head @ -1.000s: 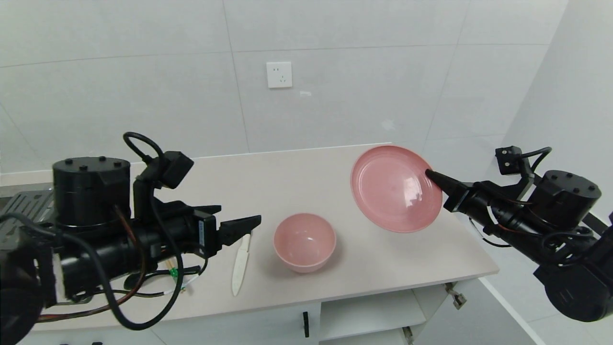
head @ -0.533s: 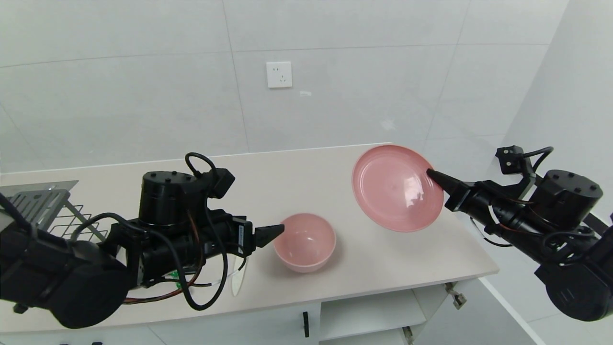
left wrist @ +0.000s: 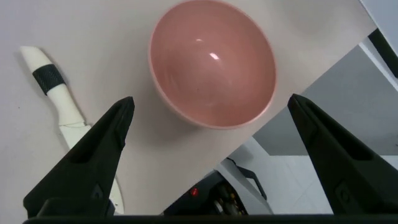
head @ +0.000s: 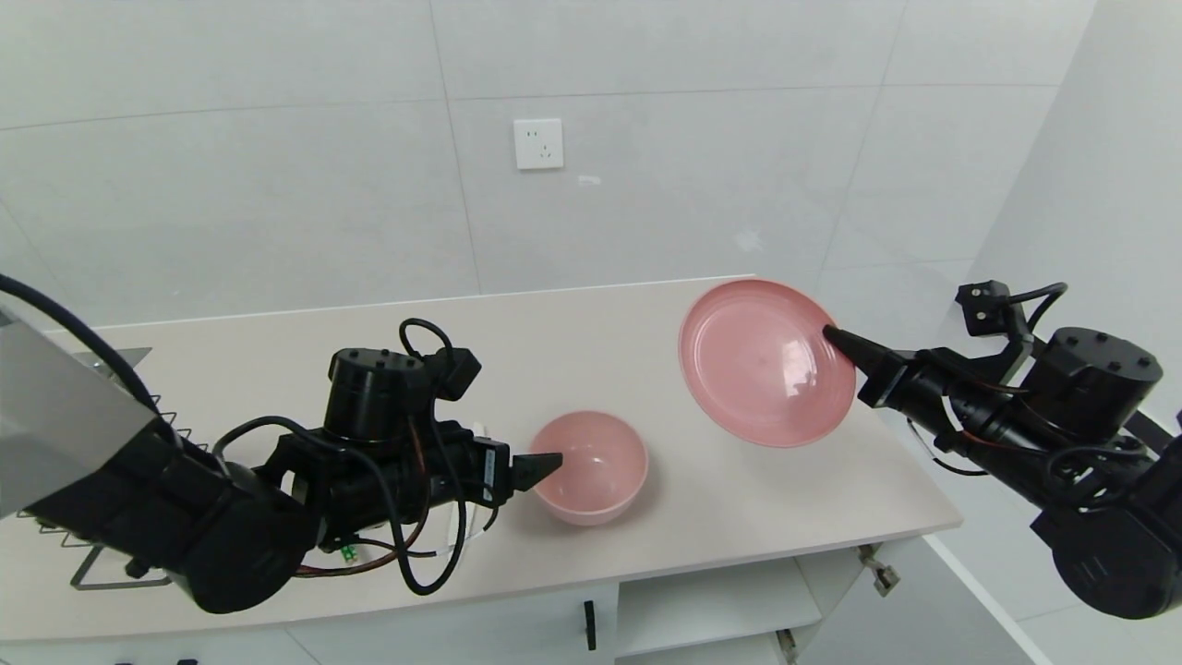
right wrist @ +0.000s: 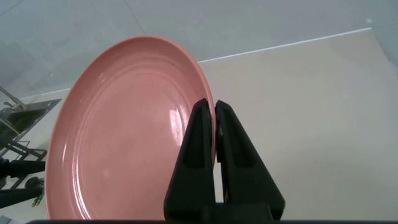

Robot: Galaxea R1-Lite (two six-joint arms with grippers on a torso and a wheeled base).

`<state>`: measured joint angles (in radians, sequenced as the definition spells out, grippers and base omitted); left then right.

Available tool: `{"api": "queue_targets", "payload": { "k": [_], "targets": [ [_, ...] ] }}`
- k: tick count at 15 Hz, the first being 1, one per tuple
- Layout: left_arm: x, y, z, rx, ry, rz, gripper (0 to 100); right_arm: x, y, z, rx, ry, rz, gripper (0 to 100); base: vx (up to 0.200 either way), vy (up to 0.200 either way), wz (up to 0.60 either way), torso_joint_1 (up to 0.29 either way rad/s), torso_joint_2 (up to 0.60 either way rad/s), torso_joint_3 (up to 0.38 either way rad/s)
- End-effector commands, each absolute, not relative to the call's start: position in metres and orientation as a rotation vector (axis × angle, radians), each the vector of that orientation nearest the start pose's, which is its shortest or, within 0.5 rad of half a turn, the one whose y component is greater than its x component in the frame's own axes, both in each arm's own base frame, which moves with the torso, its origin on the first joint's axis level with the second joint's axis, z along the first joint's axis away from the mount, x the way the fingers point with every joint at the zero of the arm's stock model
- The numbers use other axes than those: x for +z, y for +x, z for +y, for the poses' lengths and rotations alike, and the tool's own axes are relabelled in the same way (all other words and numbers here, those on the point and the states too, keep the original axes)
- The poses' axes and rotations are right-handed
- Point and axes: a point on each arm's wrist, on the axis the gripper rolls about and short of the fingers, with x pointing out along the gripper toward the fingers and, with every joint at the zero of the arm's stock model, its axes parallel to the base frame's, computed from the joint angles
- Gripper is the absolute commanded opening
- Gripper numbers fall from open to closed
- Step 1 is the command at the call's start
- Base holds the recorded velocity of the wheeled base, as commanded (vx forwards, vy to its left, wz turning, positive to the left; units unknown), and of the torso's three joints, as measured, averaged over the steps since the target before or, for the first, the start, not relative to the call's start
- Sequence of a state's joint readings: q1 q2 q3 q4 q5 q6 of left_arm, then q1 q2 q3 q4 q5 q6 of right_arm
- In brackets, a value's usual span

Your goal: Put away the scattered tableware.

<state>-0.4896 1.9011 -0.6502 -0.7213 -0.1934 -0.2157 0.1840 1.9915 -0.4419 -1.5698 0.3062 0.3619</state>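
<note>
A pink bowl [head: 591, 466] [left wrist: 211, 62] stands upright on the beige counter [head: 572, 351] near its front edge. My left gripper [head: 549, 460] [left wrist: 211, 101] is open and level with the bowl's left rim, its two fingers spread wide and apart from the bowl. A pink plate [head: 765, 362] [right wrist: 124, 137] hangs tilted above the counter's right end. My right gripper [head: 831, 337] [right wrist: 215, 115] is shut on the plate's right rim. A white knife [left wrist: 59, 102] lies on the counter left of the bowl, largely hidden behind my left arm in the head view.
A wire rack [head: 102, 577] sits at the counter's far left. The counter ends just right of the plate, with an open cabinet shelf [head: 711, 605] below the front edge. A wall socket [head: 538, 143] is on the tiled wall behind.
My left arm has swung right across the counter, from over the white knife up to the bowl's left rim. The right arm and plate have stayed in place.
</note>
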Motion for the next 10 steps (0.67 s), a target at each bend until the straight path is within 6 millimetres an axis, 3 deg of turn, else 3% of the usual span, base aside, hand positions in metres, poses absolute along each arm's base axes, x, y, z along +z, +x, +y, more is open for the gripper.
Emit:
{"api": "queue_targets", "payload": {
  "k": [1,10],
  "targets": [
    [0.075,0.282,-0.154,-0.597,-0.115,0.643,100,0.103,0.297,0.062,0.489,0.353,0.067,0,0.0,0.0,0.0,0.0,0.0,0.0],
    [0.041,0.307,-0.167,-0.585,-0.112,0.652,100,0.105,0.296,0.062,0.489,0.351,0.061,0,0.0,0.0,0.0,0.0,0.0,0.0]
  ]
}}
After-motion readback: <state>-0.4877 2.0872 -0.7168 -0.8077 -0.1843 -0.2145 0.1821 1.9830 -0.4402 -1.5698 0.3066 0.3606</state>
